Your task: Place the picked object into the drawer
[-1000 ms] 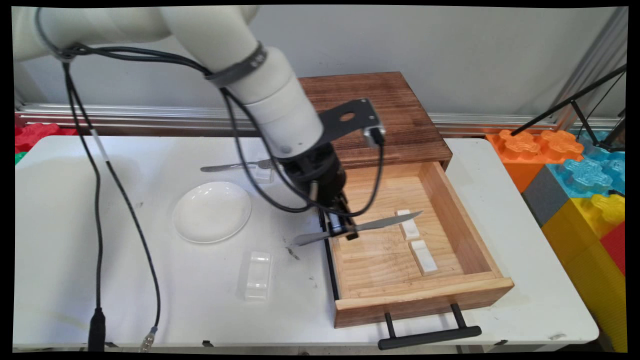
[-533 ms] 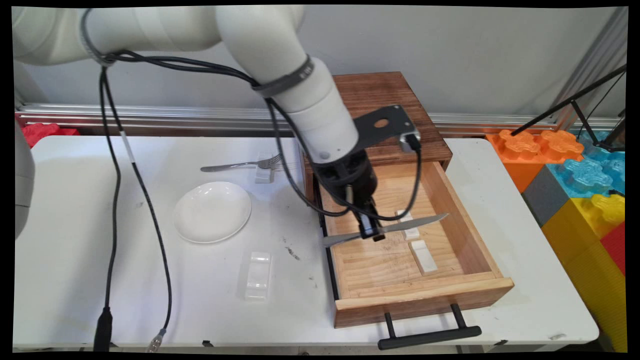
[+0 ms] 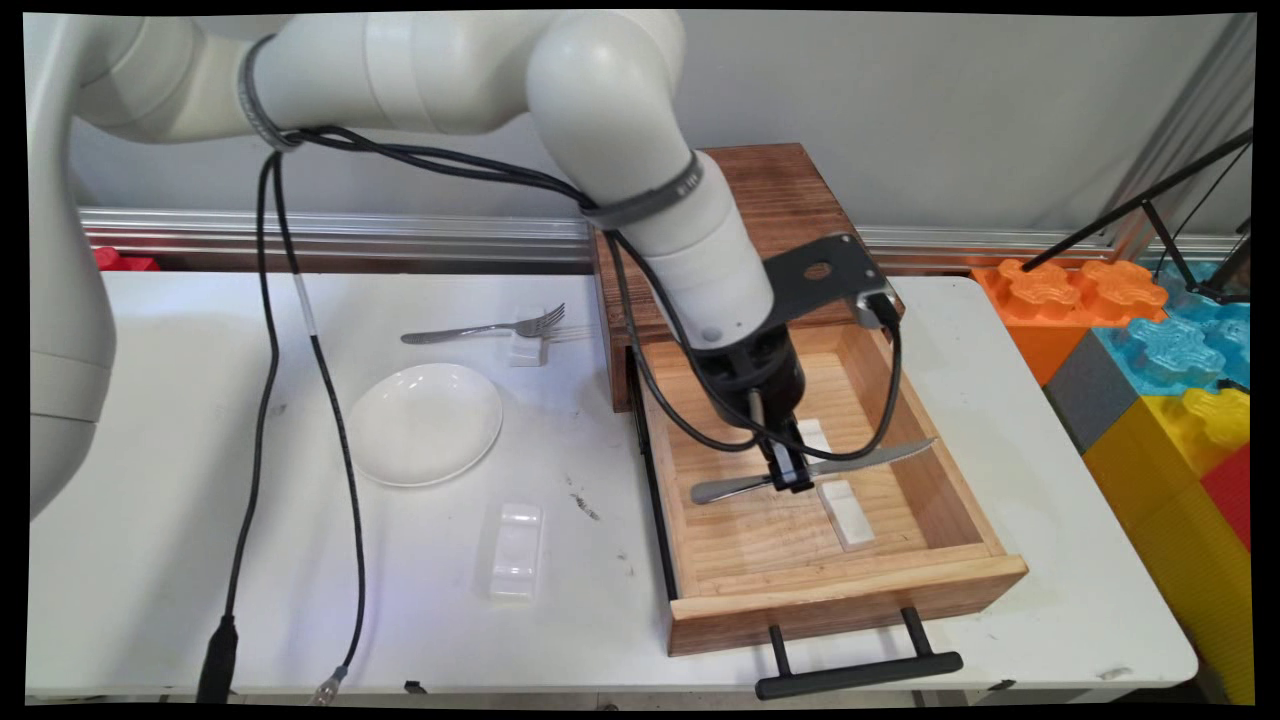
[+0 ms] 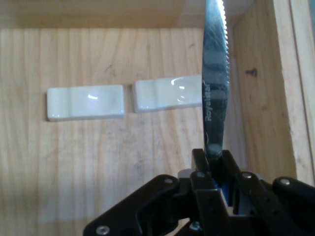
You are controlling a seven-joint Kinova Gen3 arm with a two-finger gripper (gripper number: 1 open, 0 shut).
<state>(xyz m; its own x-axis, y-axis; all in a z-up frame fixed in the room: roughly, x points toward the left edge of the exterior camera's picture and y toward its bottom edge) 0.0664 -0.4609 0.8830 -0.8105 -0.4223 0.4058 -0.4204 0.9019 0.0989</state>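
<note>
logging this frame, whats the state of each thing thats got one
gripper: shut on the knife
knife: held level above the drawer floor
drawer: pulled open
two white rests in drawer: flat, side by side
fork: tines propped on a small white rest
plate: upright on table

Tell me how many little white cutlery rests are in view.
4. Two lie in the open drawer: one clear, one partly behind the gripper. One is under the fork, one near the plate.
</note>
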